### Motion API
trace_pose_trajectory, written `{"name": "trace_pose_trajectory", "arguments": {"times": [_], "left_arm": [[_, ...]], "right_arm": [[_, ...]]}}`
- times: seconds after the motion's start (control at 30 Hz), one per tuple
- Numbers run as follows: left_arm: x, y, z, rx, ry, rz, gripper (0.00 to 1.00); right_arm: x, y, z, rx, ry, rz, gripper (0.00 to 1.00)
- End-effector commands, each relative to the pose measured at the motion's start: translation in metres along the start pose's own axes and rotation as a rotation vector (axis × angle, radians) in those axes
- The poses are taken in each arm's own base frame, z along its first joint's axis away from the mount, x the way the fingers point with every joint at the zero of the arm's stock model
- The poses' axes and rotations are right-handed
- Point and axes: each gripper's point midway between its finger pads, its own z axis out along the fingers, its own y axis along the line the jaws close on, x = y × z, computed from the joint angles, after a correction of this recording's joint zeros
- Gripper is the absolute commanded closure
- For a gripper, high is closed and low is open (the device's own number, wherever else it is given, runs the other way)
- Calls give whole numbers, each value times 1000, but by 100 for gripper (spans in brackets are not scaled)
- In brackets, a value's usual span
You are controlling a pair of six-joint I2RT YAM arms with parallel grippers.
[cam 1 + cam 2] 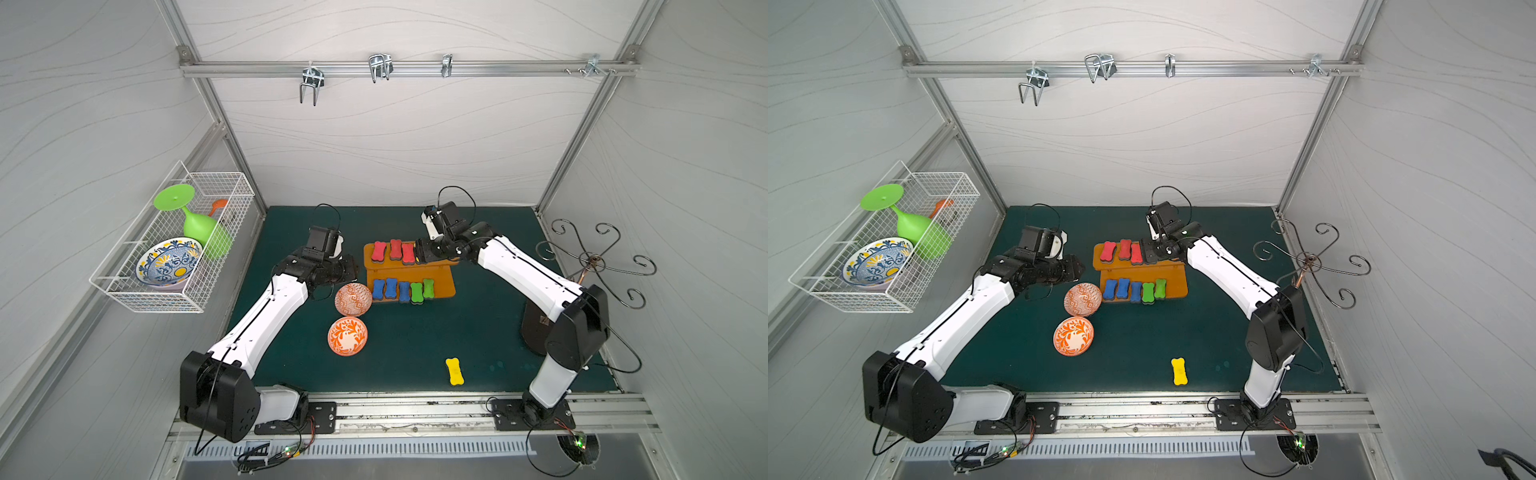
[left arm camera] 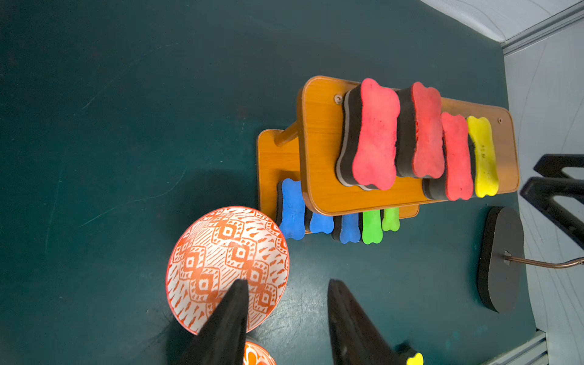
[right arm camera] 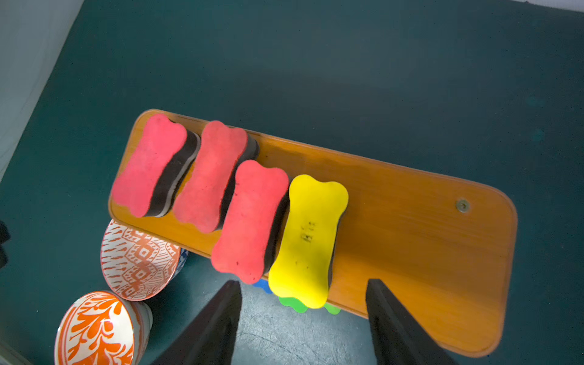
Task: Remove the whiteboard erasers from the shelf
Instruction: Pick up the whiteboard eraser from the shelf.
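Observation:
The orange-brown shelf [image 1: 442, 282] [image 3: 410, 227] stands mid-mat. Its top board carries three red whiteboard erasers [image 1: 395, 251] [image 3: 208, 177] and a yellow one [image 3: 306, 240] [image 2: 482, 158]. On the lower board are three blue erasers [image 1: 390, 288] and two green ones [image 1: 422, 290]. Another yellow eraser [image 1: 454, 371] [image 1: 1179, 371] lies on the mat near the front. My right gripper [image 1: 422, 251] [image 3: 303, 281] hovers open over the top board, the shelf's yellow eraser just ahead of its fingertips. My left gripper [image 1: 353, 268] [image 2: 287, 281] is open and empty, left of the shelf.
Two orange patterned bowls [image 1: 353, 299] [image 1: 347, 336] sit just left of the shelf's front, under the left gripper. A white wire basket [image 1: 174, 245] with a bowl and green glass hangs on the left wall. A black-based wire hook stand [image 1: 536, 328] is at the right.

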Motion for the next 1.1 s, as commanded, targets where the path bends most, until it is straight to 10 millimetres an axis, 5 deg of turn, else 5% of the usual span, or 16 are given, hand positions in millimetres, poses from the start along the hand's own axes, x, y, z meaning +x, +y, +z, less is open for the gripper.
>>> {"name": "trace_pose_trajectory", "arguments": {"times": [0.0,0.47,1.07], "left_arm": [[-1,-1,5,17,2,4,55],[2,-4,7,38,13,4,55],[1,-6,2,49,0,5,55]], "right_arm": [[-5,-5,5,3,2,-8,33],[1,-15,30,32,35,4,35],[-13,-14,11,47,-16,1,36]]}}
